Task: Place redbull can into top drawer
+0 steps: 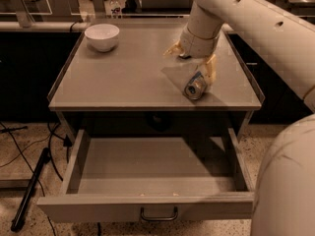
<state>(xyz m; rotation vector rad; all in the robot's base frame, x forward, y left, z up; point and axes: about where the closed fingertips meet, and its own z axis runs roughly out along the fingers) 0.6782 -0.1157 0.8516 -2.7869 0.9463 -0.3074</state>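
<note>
1. Slim silver-and-blue redbull can (195,85): lies tipped on its side at the near right of the surface, its silver top facing you.
2. Pincer (193,60): low over the right half of the flat grey surface (123,77), right over the can and touching it. It is spread, not pinching the can.
3. Wide shallow grey top drawer (157,178): pulled out below the surface, dark bar handle (158,214) at its front centre.
4. Round white bowl (102,36): far left corner, well apart from the can.
5. Cream robot arm (256,18): reaches in from the far right.
6. Black cables (29,181): on the floor, left of the drawer.
</note>
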